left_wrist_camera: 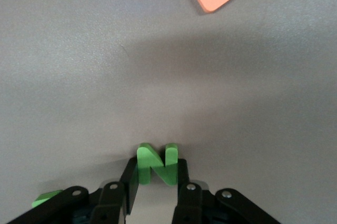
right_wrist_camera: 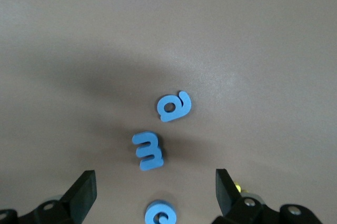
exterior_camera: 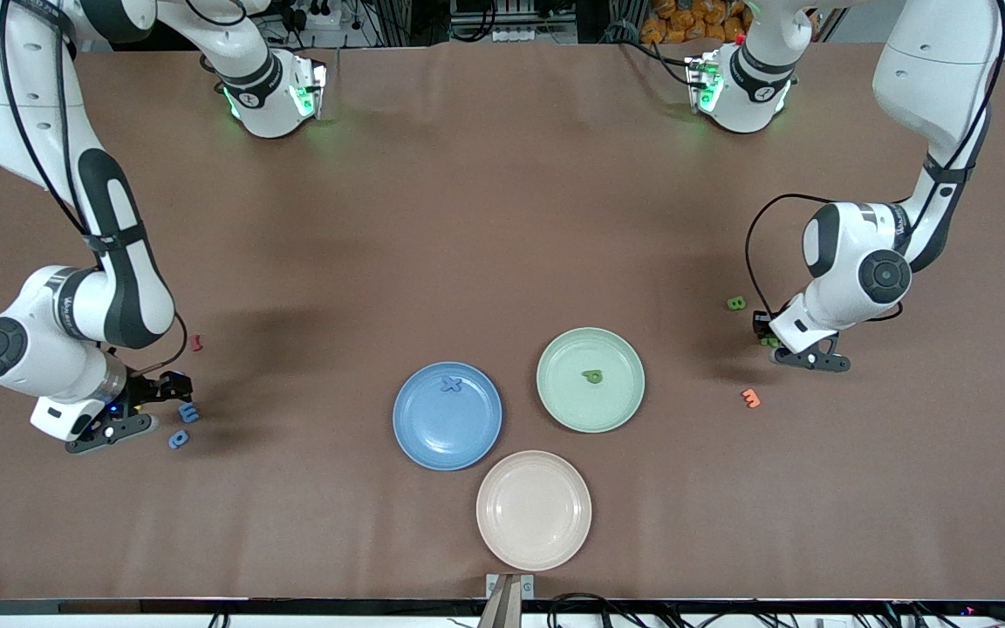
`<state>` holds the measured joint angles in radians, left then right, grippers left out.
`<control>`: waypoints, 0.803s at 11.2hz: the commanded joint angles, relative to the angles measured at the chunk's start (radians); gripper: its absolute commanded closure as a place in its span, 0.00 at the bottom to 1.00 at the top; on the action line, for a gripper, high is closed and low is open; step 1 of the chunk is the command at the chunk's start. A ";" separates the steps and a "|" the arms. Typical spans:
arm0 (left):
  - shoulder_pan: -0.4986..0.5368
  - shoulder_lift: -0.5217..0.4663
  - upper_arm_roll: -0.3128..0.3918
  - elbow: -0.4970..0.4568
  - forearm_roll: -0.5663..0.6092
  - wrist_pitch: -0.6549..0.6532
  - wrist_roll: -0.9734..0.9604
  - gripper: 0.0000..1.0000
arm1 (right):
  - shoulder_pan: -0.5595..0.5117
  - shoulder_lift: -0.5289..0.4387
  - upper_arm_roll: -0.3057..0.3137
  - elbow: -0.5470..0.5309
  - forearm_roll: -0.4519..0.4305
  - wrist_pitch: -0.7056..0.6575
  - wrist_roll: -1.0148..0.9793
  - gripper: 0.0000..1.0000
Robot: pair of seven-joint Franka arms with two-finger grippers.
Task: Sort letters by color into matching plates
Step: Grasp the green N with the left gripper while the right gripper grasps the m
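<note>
The left hand [left_wrist_camera: 156,192], low at the counter's [exterior_camera: 502,218] left-arm end, is clenched on a green N [left_wrist_camera: 157,163]. Lift it straight up, carry it level, and release it low over the green plate [exterior_camera: 555,410] near the counter's middle, beside the blue plate [exterior_camera: 415,445]. The right hand [right_wrist_camera: 155,195] moves, fingers spread, over three blue letters [right_wrist_camera: 148,151] at the right-arm end.

Three plates [exterior_camera: 407,394], four blue letters [right_wrist_camera: 149,151], four green letters [left_wrist_camera: 156,163], one orange letter [exterior_camera: 751,398], one dark red letter [exterior_camera: 196,343]
</note>
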<state>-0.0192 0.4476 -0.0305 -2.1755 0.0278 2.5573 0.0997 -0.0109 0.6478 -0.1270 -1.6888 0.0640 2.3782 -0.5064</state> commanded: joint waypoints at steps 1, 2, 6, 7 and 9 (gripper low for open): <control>0.002 -0.006 0.000 -0.006 0.020 0.017 0.015 1.00 | -0.020 0.019 0.018 -0.055 -0.010 0.117 -0.011 0.00; 0.001 -0.013 -0.002 0.002 0.020 0.014 0.015 1.00 | -0.020 0.021 0.020 -0.074 -0.010 0.149 -0.011 0.00; -0.031 -0.056 -0.011 0.071 0.018 -0.040 0.006 1.00 | -0.017 0.033 0.020 -0.088 -0.010 0.191 -0.004 0.01; -0.048 -0.056 -0.011 0.104 0.009 -0.072 -0.003 1.00 | -0.015 0.039 0.020 -0.088 -0.007 0.200 -0.001 0.05; -0.076 -0.050 -0.011 0.182 0.004 -0.152 -0.015 1.00 | -0.012 0.050 0.021 -0.088 -0.003 0.223 0.000 0.12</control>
<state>-0.0629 0.4022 -0.0448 -2.0684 0.0283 2.4956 0.0983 -0.0110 0.6904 -0.1229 -1.7674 0.0639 2.5673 -0.5062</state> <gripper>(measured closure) 0.670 0.040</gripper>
